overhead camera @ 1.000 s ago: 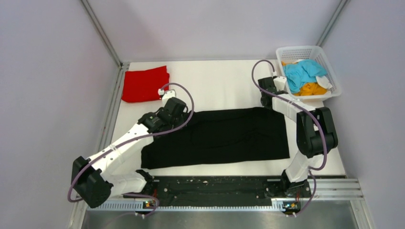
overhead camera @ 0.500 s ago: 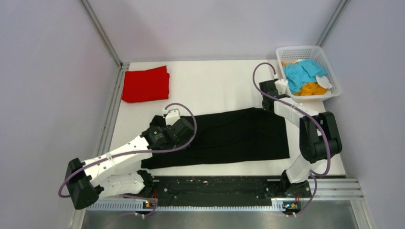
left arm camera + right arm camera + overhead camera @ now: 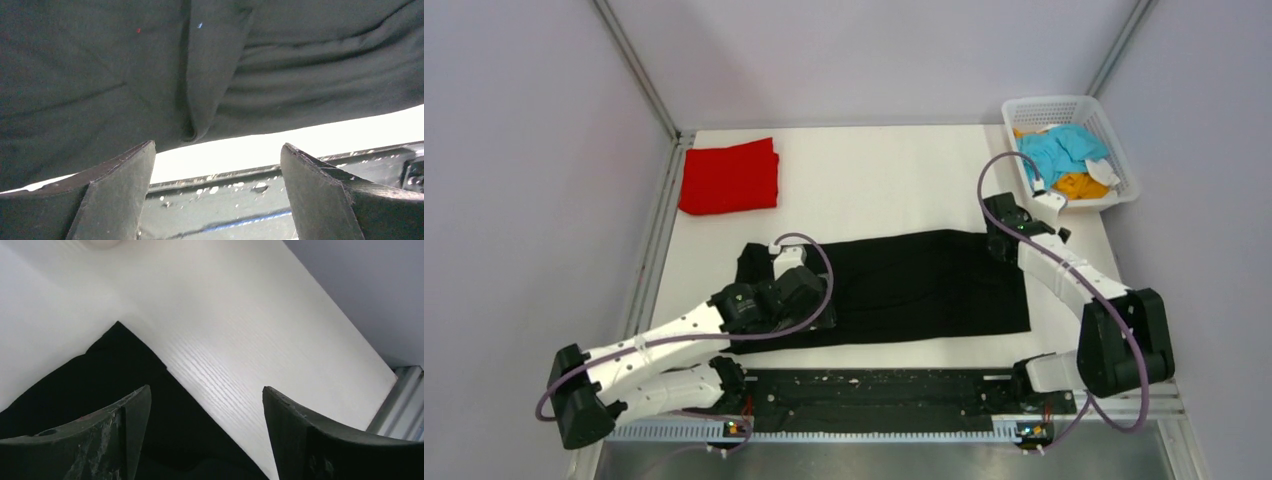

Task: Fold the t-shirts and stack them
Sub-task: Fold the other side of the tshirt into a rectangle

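I am working on folding the black shirt (image 3: 924,285), lying mid-frame on the desk (image 3: 874,180). My left hand (image 3: 217,146) and right hand (image 3: 205,388) are hovering spread apart, empty. Next, probably pinching its edges.

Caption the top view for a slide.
Left arm and right arm over a flat black shirt; folded red shirt far left, basket of shirts far right.
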